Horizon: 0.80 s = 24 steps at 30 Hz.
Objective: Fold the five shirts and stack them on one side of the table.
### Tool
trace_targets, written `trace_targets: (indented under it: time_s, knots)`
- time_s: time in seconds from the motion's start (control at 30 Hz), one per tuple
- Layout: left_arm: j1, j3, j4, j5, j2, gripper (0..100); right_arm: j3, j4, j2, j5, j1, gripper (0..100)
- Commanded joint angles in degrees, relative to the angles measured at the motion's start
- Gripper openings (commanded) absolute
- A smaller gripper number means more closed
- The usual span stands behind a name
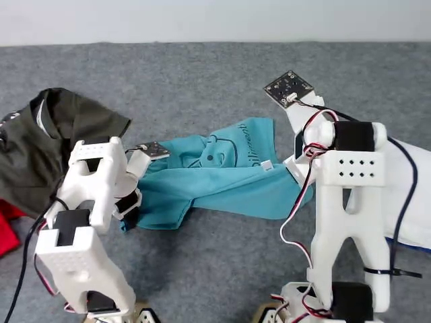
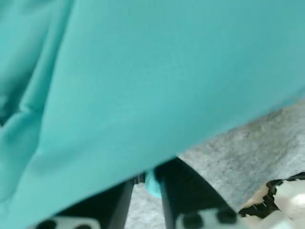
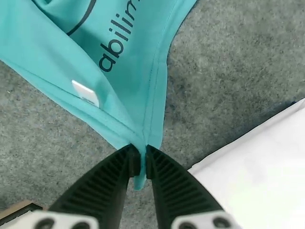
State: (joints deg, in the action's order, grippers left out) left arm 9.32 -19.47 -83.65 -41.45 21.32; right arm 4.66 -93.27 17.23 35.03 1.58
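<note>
1. Teal shirt (image 1: 215, 178), high view: it lies rumpled in the middle of the table (image 1: 202, 74), stretched between the two arms. The left gripper (image 1: 129, 210) is at one end and the right gripper (image 1: 296, 172) at the other, just beside the white shirt (image 1: 411, 195). A dark green shirt (image 1: 47, 134) and a red shirt (image 1: 5, 235) lie heaped at the far left. The likely risk is uneven pulling: if one arm lifts or draws faster than the other, the cloth could twist and fold crooked, or drag across a neighbouring shirt.

2. Left wrist view: the teal shirt (image 2: 143, 81) hangs close over the lens. The left gripper (image 2: 145, 180) is pinched down to a narrow slit, with a small tuck of teal cloth caught in it. That hold looks thin, so a sharp tug could well pull the fabric free and drop this end.

3. Right wrist view: the right gripper (image 3: 141, 161) is clamped tight on a corner of the teal shirt (image 3: 95, 43) where two hems meet, with a white label (image 3: 86, 93) nearby. Only the tip of the corner is held. The white shirt (image 3: 257, 167) lies just beside the jaws, and a careless sweep might snag it
</note>
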Motion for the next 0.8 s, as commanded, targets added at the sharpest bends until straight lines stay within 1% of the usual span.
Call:
trace_targets:
  time_s: [0.0,0.1,0.17,0.37,0.5,0.63,0.77]
  knots:
    - [-0.62,0.66,2.64,-0.44,-1.23,1,-0.97,-0.40,2.77,-0.44,-0.84,1.0]
    - [-0.35,0.40,2.29,-0.18,-7.12,1,-0.97,-0.13,4.62,-0.44,-0.66,1.0]
    - [0.35,0.66,0.62,1.49,-13.01,1,-0.97,0.13,7.25,-0.18,-0.48,1.0]
    - [0.88,1.45,-4.31,4.31,-36.13,1,-0.97,0.31,15.34,0.00,-0.48,1.0]
    - [0.70,5.85,-4.92,8.70,-48.35,1,-0.97,1.71,19.30,1.49,-0.48,1.0]
    - [0.97,13.32,-4.92,13.10,-54.51,1,-0.97,5.58,22.99,3.52,-0.57,1.0]
    - [1.05,23.16,-4.84,15.56,-55.65,1,-0.97,9.80,26.51,3.52,-0.48,1.0]
